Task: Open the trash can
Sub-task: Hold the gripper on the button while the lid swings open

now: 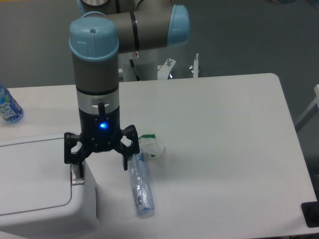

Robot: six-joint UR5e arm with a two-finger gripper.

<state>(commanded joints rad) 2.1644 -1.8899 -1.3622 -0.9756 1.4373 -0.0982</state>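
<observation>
The trash can (84, 209) is a large white boxy bin at the bottom left, its flat lid panel (30, 174) lying closed. A small grey push-button (77, 178) sits on its right rim. My gripper (99, 167) points down at a slant over the can's right edge with its jaws spread wide and nothing between them. The left fingertip (75, 169) is right at the button; whether it touches it I cannot tell. The right fingertip (125, 163) hangs beyond the can, above the table.
A clear plastic bottle (141, 189) lies on the table just right of the can, under the right finger. A crumpled white wrapper with green bits (153, 147) lies beside it. A blue-labelled bottle (7, 107) stands at the far left edge.
</observation>
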